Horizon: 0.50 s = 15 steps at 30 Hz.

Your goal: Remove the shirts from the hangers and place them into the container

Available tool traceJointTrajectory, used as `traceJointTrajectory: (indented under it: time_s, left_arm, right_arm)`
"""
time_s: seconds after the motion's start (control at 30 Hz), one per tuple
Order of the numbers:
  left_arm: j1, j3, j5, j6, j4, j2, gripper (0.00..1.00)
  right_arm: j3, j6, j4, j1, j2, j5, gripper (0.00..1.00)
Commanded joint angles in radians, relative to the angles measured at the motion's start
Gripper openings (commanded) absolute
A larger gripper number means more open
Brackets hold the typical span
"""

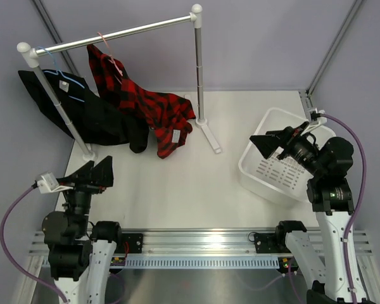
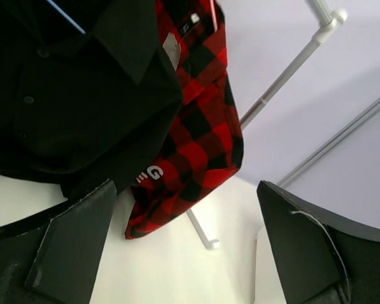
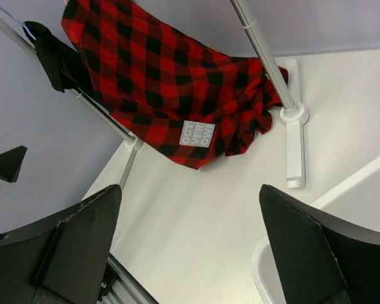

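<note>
Bench carries everything, and the silver rail stands at its far-left side on two posts. The container sits well apart at the right edge of the bench, tilted to the frame, and we see nothing in it. Both shirts are on the rail, none removed yet: the black shirt at the left end and the plaid shirt just beside it, overlapping it where they meet. The hems hang low, and we cannot tell if they touch the bench. The left end effector is wide open with nothing in it, near the rail's left foot and aimed up at both shirts. The right end effector is also wide open and holds nothing, hanging above the container and facing the plaid shirt across the bench. The blue hanger is inside the black shirt and the pink hanger inside the plaid one, both hooked on the rail. We judge these risks: because the shirts overlap, a pinch at the seam could catch both fabrics. Pulling down without freeing the shoulders could drag a hanger off the rail or tip the light frame. A collar could snag on a hook, and a hanger could ride along into the container. The right arm could nudge the container when it leaves.
</note>
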Motion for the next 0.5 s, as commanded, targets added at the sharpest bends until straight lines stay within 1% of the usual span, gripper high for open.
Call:
traceJointTrajectory:
  time_s: [0.0, 0.07, 0.13, 0.17, 0.2, 0.23, 0.27, 0.3, 0.33, 0.37, 0.4, 0.43, 0.47]
  left_arm:
    - [0.005, 0.007, -0.042, -0.039, -0.032, -0.090, 0.99]
    - [0.004, 0.036, -0.040, -0.029, -0.051, -0.065, 0.99]
    - [0.005, 0.075, -0.045, -0.011, -0.103, 0.012, 0.99]
    - [0.005, 0.108, -0.028, 0.004, -0.112, 0.085, 0.99]
    - [0.005, 0.125, -0.017, 0.004, -0.123, 0.124, 0.99]
    - [0.005, 0.139, -0.005, -0.003, -0.155, 0.164, 0.99]
    - [0.005, 0.151, 0.016, -0.023, -0.164, 0.239, 0.99]
    - [0.005, 0.173, 0.018, -0.041, -0.175, 0.270, 0.99]
    - [0.005, 0.181, 0.018, -0.060, -0.198, 0.297, 0.99]
    - [0.005, 0.194, 0.015, -0.092, -0.204, 0.346, 0.99]
    - [0.004, 0.225, 0.018, -0.097, -0.207, 0.370, 0.99]
    - [0.005, 0.245, 0.022, -0.095, -0.206, 0.390, 0.99]
    - [0.005, 0.271, 0.024, -0.083, -0.206, 0.411, 0.99]
  right_arm:
    - [0.116, -0.010, 0.033, 0.040, -0.007, 0.014, 0.99]
    - [0.154, -0.013, 0.019, 0.058, 0.040, 0.028, 0.99]
    - [0.199, -0.019, 0.022, 0.110, 0.091, 0.041, 0.99]
    - [0.240, -0.022, 0.015, 0.132, 0.108, 0.066, 1.00]
    - [0.266, -0.033, 0.003, 0.181, 0.148, 0.112, 0.99]
    - [0.300, -0.055, -0.055, 0.210, 0.174, 0.164, 1.00]
    - [0.365, -0.065, -0.082, 0.245, 0.195, 0.230, 0.99]
    - [0.398, -0.098, -0.106, 0.279, 0.244, 0.329, 0.99]
    - [0.427, -0.105, -0.155, 0.336, 0.273, 0.375, 1.00]
    - [0.493, -0.111, -0.180, 0.359, 0.301, 0.435, 1.00]
    - [0.527, -0.125, -0.210, 0.379, 0.364, 0.547, 0.99]
    - [0.561, -0.134, -0.271, 0.416, 0.399, 0.602, 0.99]
    - [0.628, -0.151, -0.302, 0.422, 0.434, 0.655, 1.00]
